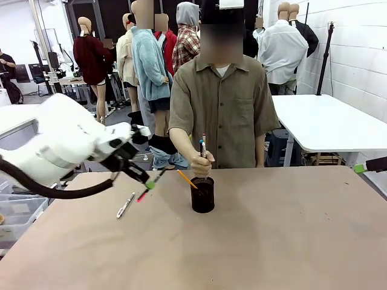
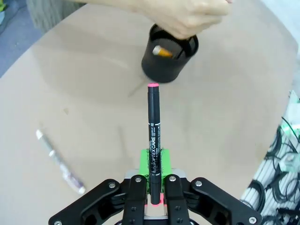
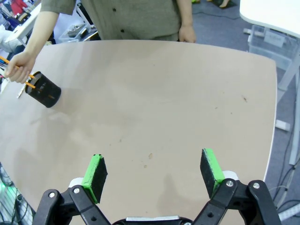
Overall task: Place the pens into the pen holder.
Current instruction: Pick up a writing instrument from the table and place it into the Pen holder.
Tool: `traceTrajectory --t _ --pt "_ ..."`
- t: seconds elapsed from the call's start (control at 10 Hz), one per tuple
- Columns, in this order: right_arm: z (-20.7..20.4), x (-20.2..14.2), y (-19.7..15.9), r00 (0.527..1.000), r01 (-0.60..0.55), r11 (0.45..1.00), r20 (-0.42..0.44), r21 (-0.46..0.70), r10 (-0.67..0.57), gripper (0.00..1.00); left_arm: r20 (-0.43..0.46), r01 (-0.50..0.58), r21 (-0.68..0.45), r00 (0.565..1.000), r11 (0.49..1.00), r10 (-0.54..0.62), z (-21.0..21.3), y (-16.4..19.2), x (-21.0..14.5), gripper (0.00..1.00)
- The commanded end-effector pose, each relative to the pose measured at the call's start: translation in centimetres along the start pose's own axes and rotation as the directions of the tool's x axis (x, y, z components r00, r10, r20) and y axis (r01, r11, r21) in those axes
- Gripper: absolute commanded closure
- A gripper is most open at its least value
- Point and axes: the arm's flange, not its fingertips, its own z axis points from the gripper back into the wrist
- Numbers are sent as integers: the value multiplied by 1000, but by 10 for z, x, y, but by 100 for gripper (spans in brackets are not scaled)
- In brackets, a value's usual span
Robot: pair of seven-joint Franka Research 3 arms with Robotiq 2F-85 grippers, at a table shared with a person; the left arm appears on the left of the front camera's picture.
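My left gripper [image 1: 149,183] is shut on a black marker with red ends [image 2: 153,126], held above the table with its tip toward the pen holder [image 2: 169,58]. That black mesh cup [image 1: 202,194] stands mid-table with an orange-yellow pencil [image 1: 186,179] leaning out of it. A person's hand [image 1: 201,164] holds a dark pen [image 1: 202,145] upright over the cup. A silvery-white pen [image 1: 125,205] lies flat on the table left of the cup, also in the left wrist view [image 2: 58,161]. My right gripper [image 3: 152,171] hangs open over bare table, far from the pen holder [image 3: 43,90].
The person stands at the far edge of the tan table [image 1: 290,241]. A white table [image 1: 326,121] stands behind at the right. The green tip of my right gripper [image 1: 360,168] shows at the picture's right edge.
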Motion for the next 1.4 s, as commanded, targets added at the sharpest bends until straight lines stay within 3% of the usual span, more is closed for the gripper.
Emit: traceTrajectory --t 0.0,0.3,0.5,0.6,0.8,1.1,1.3 --pt "-1 -1 0 1000 -8 1000 -13 -3 8 0 16 29 -45 999 999 -28 54 19 -49 100" --pt "-1 -1 0 1000 -8 1000 -13 -3 8 0 52 143 -114 989 983 -138 112 25 -106 100" --pt "-1 -1 0 1000 -8 1000 -13 -3 8 0 181 159 -107 974 982 -138 153 31 -143 100" --pt "-1 -1 0 1000 -8 1000 -13 -3 8 0 204 169 -103 968 980 -146 162 33 -153 100" --pt "-1 -1 0 1000 -8 1000 -13 -3 8 0 192 154 -91 972 984 -134 152 40 -151 100" --pt "-1 -1 0 1000 -8 1000 -13 -3 8 0 223 242 -144 953 959 -207 136 45 -130 100" --pt "-1 -1 0 1000 -8 1000 -13 -3 8 0 278 336 -216 921 917 -272 114 46 -103 100"
